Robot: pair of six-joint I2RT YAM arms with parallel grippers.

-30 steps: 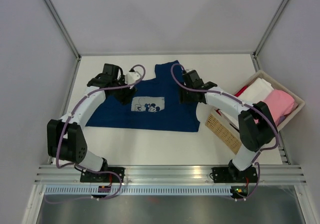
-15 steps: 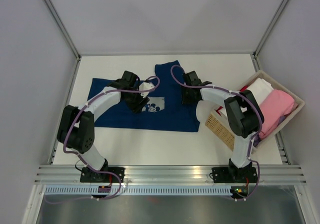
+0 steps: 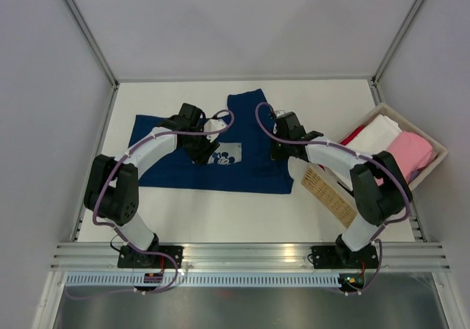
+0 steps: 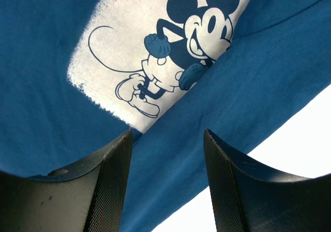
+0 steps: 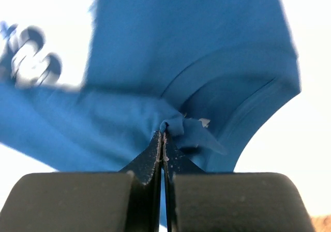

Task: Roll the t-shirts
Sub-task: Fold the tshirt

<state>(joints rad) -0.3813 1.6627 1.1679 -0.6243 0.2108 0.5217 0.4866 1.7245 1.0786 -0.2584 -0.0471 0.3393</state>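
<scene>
The left hand [image 3: 205,147] hangs low over the navy t-shirt [image 3: 250,173], its two fingers [image 4: 111,185] spread apart with nothing between them. In the left wrist view, the white chest print [image 4: 155,61] with its cartoon mouse lies just beyond the fingertips, and a fold edge of the cloth runs slantwise under the gap. The bare white counter [image 4: 305,139] shows past that edge to the hand's right.

The right hand [image 5: 164,139] is closed tight on a small bunched pinch of the same shirt, and the cloth rises in a wrinkled peak right at the fingertips. A curved hem sits just beyond and to the right of the pinch. The print is a blur off to this hand's left.

From above, the shirt lies spread on the counter between and under both hands. A basket [image 3: 418,129] stands well out to the right hand's right, holding a white bundle [image 3: 378,132] and a pink bundle [image 3: 407,156].
</scene>
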